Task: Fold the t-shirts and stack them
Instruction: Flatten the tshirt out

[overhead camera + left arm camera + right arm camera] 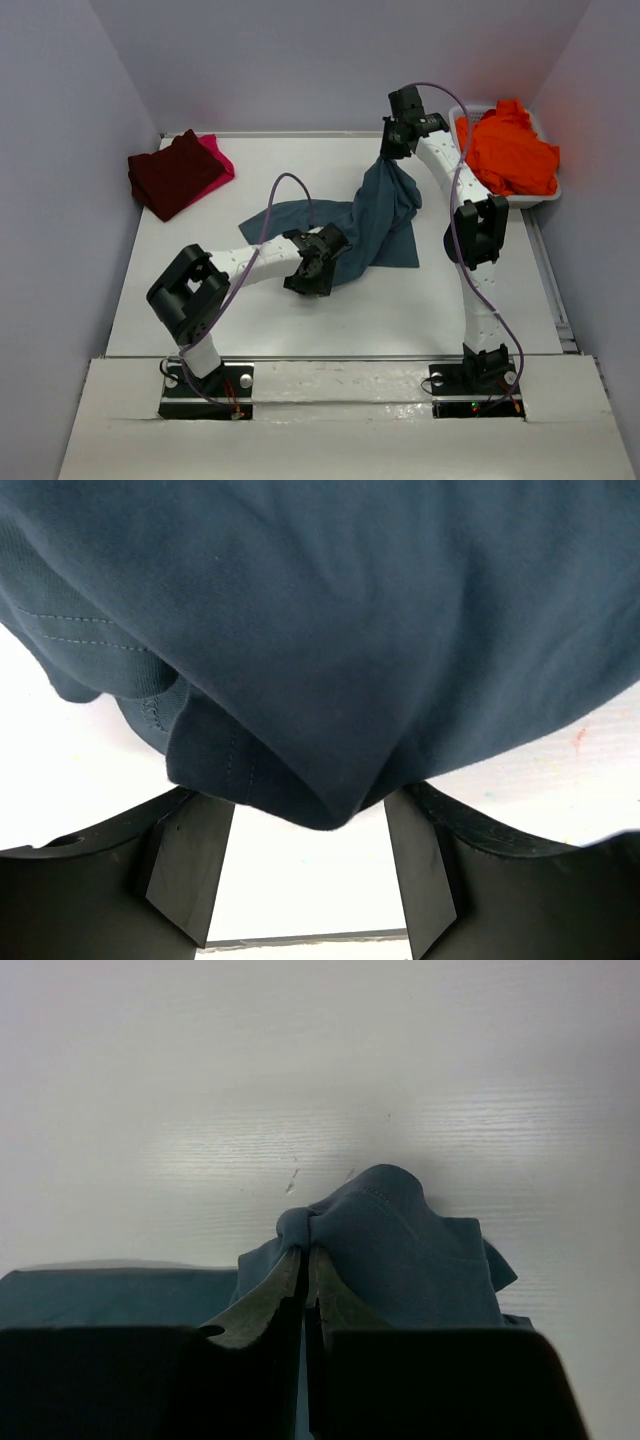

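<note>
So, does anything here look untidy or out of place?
The teal shirt is not flat: the right gripper pinches a bunched part up, and the rest trails twisted across the table. The orange shirt lies crumpled in the tub, spilling over its rim.

The blue shirt (pixel 330 630) fills the upper view, its stitched hem drooping between the left gripper's (pixel 305 875) open jaws, over the white table (pixel 60 780)
</note>
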`<state>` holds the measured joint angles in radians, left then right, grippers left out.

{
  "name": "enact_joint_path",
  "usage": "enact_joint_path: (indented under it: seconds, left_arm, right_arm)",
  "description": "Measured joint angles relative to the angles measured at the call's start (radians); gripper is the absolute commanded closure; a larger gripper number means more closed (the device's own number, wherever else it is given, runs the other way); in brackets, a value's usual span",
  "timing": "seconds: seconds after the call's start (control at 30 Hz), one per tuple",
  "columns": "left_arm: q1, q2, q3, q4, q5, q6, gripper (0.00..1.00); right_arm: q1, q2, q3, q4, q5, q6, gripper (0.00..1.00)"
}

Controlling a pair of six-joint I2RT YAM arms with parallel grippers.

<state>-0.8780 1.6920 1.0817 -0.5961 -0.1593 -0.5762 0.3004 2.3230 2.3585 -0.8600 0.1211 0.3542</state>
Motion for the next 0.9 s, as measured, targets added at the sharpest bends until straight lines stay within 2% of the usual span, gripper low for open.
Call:
enact_joint_path:
  seconds: [0.13, 0.2, 0.43, 0.57, 0.63, 0.73, 0.83, 0.9]
  left_arm:
    - [0.0, 0.016, 0.003, 0.0, -0.015, -0.002, 0.3]
    - [0.0, 0.027, 0.003, 0.0, -0.014, -0.002, 0.34]
    - [0.0, 0.04, 0.003, 0.003, -0.013, -0.006, 0.56]
    - [0.0, 0.04, 0.003, 0.004, -0.014, -0.009, 0.62]
    - [0.0, 0.04, 0.003, 0.004, -0.014, -0.009, 0.69]
    - [0.0, 0.04, 0.003, 0.004, -0.015, -0.012, 0.86]
    - [0.0, 0.04, 0.003, 0.003, -0.019, -0.017, 0.94]
    - [0.0, 0.039, 0.003, 0.002, -0.023, -0.017, 0.94]
  right_arm:
    - [0.0, -0.003, 0.0, 0.0, -0.002, 0.0, 0.93]
    - [0.0, -0.005, -0.002, 0.0, -0.002, 0.0, 0.93]
    - [0.0, -0.006, -0.003, 0.0, -0.002, 0.0, 0.93]
    - [0.0, -0.006, -0.008, 0.001, -0.002, 0.0, 0.93]
    - [0.0, -0.007, -0.014, 0.0, -0.002, 0.0, 0.93]
    - [0.0, -0.008, -0.018, 0.0, -0.002, 0.0, 0.93]
    - [0.0, -0.008, -0.018, 0.001, -0.002, 0.0, 0.93]
    - [0.0, -0.008, -0.018, 0.001, -0.002, 0.0, 0.93]
